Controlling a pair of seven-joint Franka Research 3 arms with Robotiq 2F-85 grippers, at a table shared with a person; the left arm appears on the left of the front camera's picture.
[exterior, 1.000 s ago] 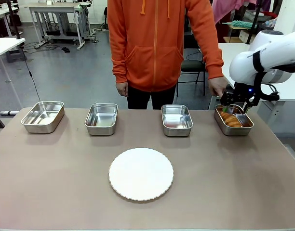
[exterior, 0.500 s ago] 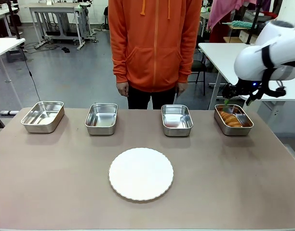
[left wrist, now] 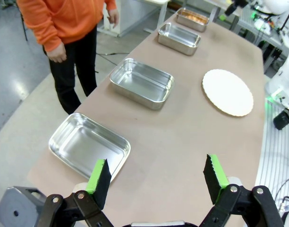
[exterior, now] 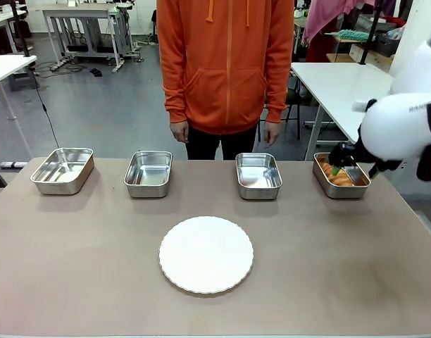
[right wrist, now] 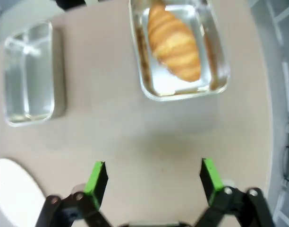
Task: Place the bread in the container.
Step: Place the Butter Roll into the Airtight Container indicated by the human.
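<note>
Golden-brown croissant (right wrist: 174, 41) lying in far-right shiny steel rectangular pan (right wrist: 218, 80), right gripper (right wrist: 153, 177) empty with jaws wide, left gripper (left wrist: 157, 181) likewise, round white scalloped plate (exterior: 206, 254) near centre

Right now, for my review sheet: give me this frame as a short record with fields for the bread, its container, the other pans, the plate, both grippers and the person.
bread: croissant lying inside the container
container: steel pan at the row's right end
other pans: three pans in the same row, nothing seen in them
plate: white plate at mid-table, bare
right gripper: right gripper open, holding nothing, above the table short of the container
left gripper: left gripper open, holding nothing
person: person standing behind the table, hands down
</note>
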